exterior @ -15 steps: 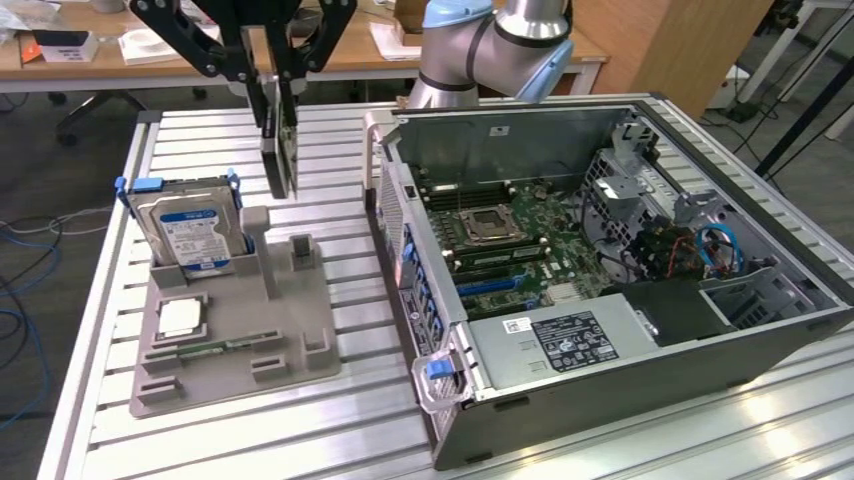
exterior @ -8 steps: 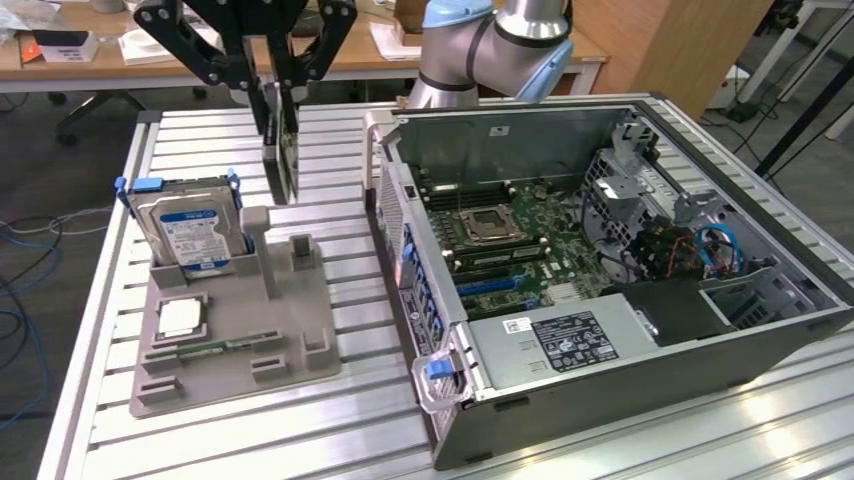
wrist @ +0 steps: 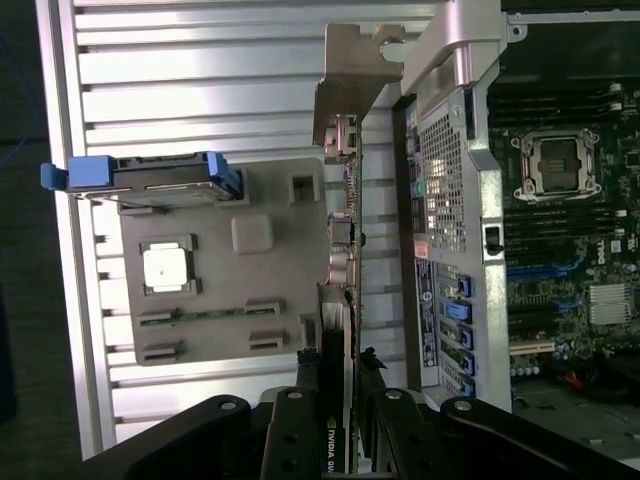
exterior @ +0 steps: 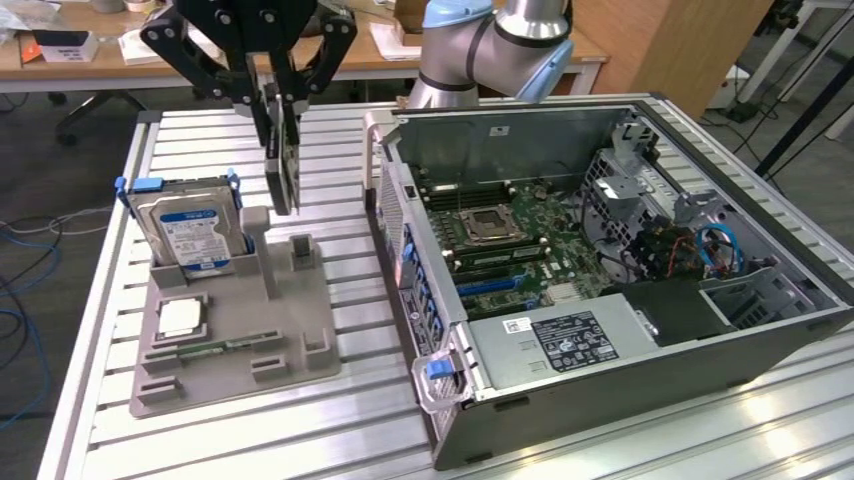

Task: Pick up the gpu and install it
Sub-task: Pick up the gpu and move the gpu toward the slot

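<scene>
My gripper is shut on the gpu, a thin dark card hanging upright and edge-on above the grey holder tray, clear of its slots. In the wrist view the gpu runs as a narrow edge from my gripper out to its metal bracket. The card hangs over the gap between the tray and the open computer case. The case's motherboard lies exposed, with blue slots near its lower part.
On the tray, a silver hard drive with blue clips stands upright, a processor chip lies flat and a narrow green memory stick sits in front. The case wall rises just to the exterior view's right of the card.
</scene>
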